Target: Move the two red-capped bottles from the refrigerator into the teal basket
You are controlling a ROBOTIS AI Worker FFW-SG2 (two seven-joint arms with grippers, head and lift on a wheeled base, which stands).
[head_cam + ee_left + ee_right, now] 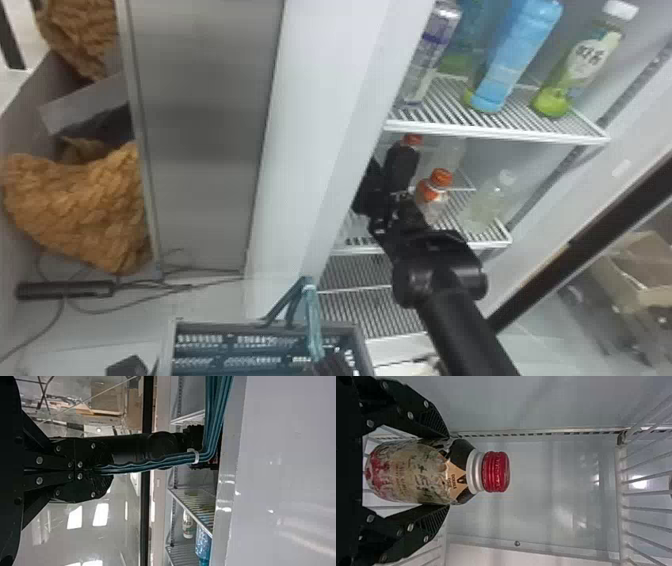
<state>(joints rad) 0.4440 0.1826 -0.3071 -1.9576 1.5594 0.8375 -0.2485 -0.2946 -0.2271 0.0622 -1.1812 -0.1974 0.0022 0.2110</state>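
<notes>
Right wrist view: right gripper (448, 471) holds a red-capped bottle (411, 473) by its sides below the cap, upright inside the refrigerator (542, 498), presumably for secure lifting. Left gripper (109, 471), closed on the handles (158, 460), likely steadies the teal basket (225, 325) for loading.

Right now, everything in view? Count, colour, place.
held bottle: 1, red cap, right jaws
neighbouring bottle: 1, orange-red cap, lower shelf
clear bottles: at least 2, colourless, lower shelf
blue bottles: 2, blue, upper shelf
green bottle: 1, green, upper shelf
tall container: 1, silver-purple, upper shelf
refrigerator: 1, white, centre
basket: 1, teal-grey, below
basket handles: count unclear, teal, left jaws
fluffy items: 2, brown, far left
power strip: 1, black, left
box: 1, tan, far right
arms: 2, black
</notes>
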